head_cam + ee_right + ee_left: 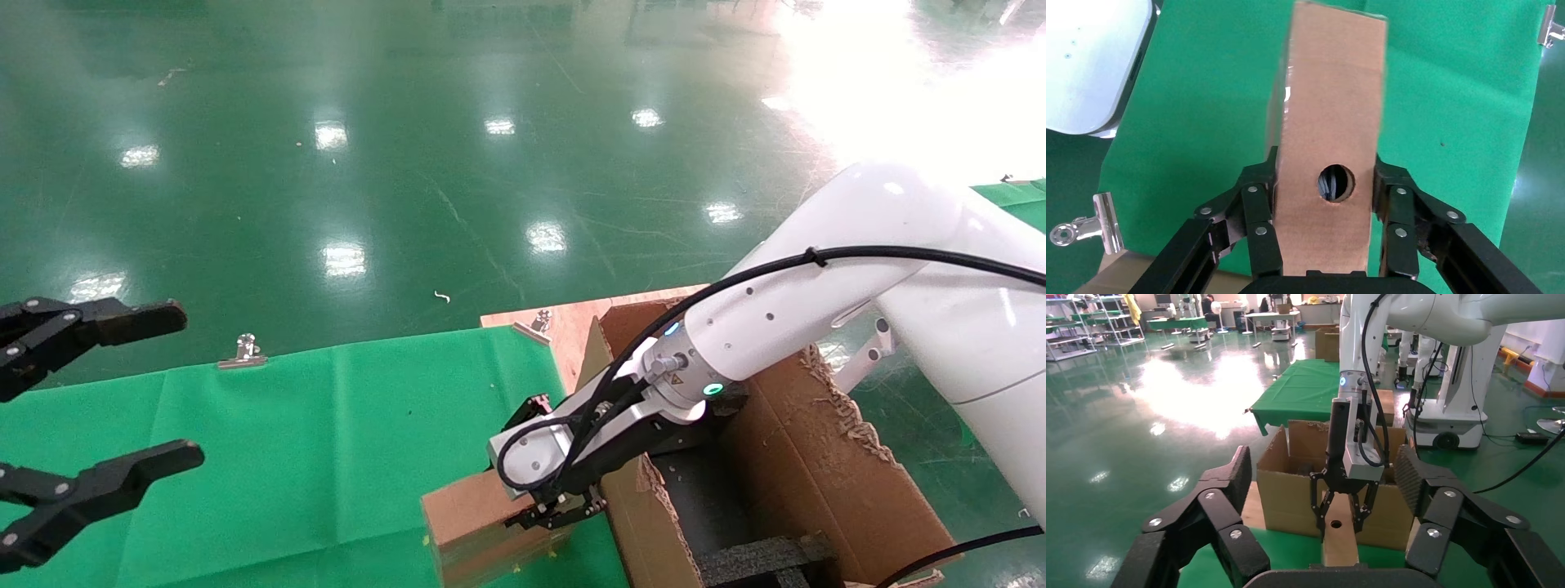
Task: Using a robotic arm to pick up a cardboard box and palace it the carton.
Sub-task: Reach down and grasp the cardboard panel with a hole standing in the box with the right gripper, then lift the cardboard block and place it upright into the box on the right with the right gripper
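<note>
Green floor [327,163], glossy, ceiling lights reflected across it.

Surface [286,457] draped in green cloth, pinned at its far edge by metal clips [243,351].

Carton [817,482] stands at the right end of the surface, open-topped, flaps ragged, black foam [760,559] visible inside. Left wrist view shows its brown front wall just behind the box.

Robotic arm [817,294], the right one, white with a black cable and green ring light, reaches down and left across the carton's near wall.

Left gripper [176,392] hangs over the left side of the surface, well apart from the box; fingers spread wide, holding nothing.

Cardboard box [470,523] sits on the green cloth just beside the carton's left wall, outside it. Whether it touches the wall cannot be told. Round hole in the side facing the right wrist camera.

Right gripper [1324,202] is at the box's end; fingers [1257,208] closing in on both opposite sides of the box, flanking the hole, not yet pressing it between them.
</note>
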